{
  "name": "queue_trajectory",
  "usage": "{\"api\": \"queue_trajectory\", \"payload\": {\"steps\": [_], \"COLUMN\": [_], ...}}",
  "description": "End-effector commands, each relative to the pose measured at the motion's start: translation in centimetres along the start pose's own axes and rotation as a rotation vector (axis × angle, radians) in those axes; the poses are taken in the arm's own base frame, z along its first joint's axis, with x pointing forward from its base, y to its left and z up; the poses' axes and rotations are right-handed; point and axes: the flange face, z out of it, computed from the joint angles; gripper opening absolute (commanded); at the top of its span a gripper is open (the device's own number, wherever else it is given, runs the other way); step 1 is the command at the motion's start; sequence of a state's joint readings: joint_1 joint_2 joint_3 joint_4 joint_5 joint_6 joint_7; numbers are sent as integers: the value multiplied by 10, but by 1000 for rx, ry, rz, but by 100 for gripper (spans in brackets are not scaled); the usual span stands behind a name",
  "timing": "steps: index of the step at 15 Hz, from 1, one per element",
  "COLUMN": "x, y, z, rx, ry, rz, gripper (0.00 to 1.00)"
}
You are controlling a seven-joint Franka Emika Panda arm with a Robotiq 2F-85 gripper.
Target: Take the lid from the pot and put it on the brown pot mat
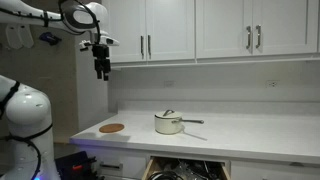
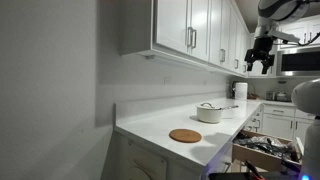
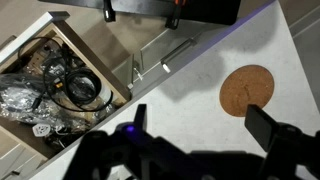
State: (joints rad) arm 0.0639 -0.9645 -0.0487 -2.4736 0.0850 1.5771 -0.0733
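Observation:
The cream-white pot (image 1: 168, 124) stands on the white counter with the pale lid (image 1: 168, 115) on it and its thin handle pointing away from the mat; it also shows in an exterior view (image 2: 209, 112) with the lid (image 2: 208, 105). The brown pot mat (image 1: 112, 128) lies flat on the counter apart from the pot, and shows in both exterior views (image 2: 185, 135) and in the wrist view (image 3: 247, 89). My gripper (image 1: 101, 69) hangs high above the counter, over the mat end, open and empty (image 3: 205, 125). The pot is out of the wrist view.
White wall cabinets (image 1: 200, 28) hang above the counter. An open drawer (image 3: 55, 85) full of cables and plastic bags juts out below the counter front; it also shows in both exterior views (image 1: 185, 172) (image 2: 265, 150). A white roll (image 2: 240, 91) stands at the counter's far end.

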Motion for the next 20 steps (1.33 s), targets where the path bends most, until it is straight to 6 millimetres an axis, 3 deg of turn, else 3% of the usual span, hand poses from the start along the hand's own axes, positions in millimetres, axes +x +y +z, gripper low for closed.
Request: {"api": "queue_trajectory", "payload": {"steps": [1, 7, 12, 17, 20], "x": [0, -2, 9, 33, 57], "y": [0, -2, 4, 24, 45], "z": [-1, 0, 16, 45, 57], "rx": [0, -4, -35, -92, -118], "ry": [0, 4, 24, 48, 64], "rz": [0, -5, -35, -121, -195], "gripper": [100, 100, 100, 100, 100]}}
